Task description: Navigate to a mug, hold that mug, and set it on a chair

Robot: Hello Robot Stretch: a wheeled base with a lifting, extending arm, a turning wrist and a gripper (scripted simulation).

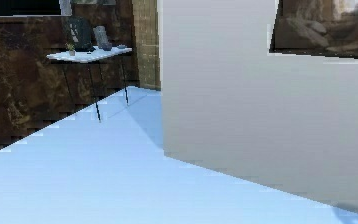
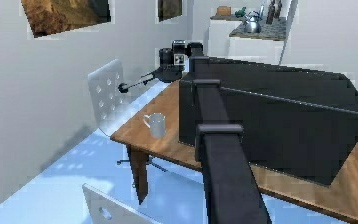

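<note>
A small white mug (image 2: 155,124) stands on the wooden table (image 2: 165,142), near its left end. The dark arm (image 2: 219,140) rises over the table, and the gripper (image 2: 128,86) reaches left past the table's far corner. Its fingers lie in front of a white chair (image 2: 105,88), so I cannot tell whether it holds anything. In the picture the mug sits below the gripper and slightly to its right. A second white chair (image 2: 111,206) shows its back at the bottom edge, on the table's near side.
A large black box (image 2: 287,110) takes up most of the tabletop. A counter (image 2: 249,40) with a kettle stands at the back. In the forward view, a small white-topped table (image 1: 89,55) stands by a dark wall, and a white wall (image 1: 257,100) juts out at the right over pale floor.
</note>
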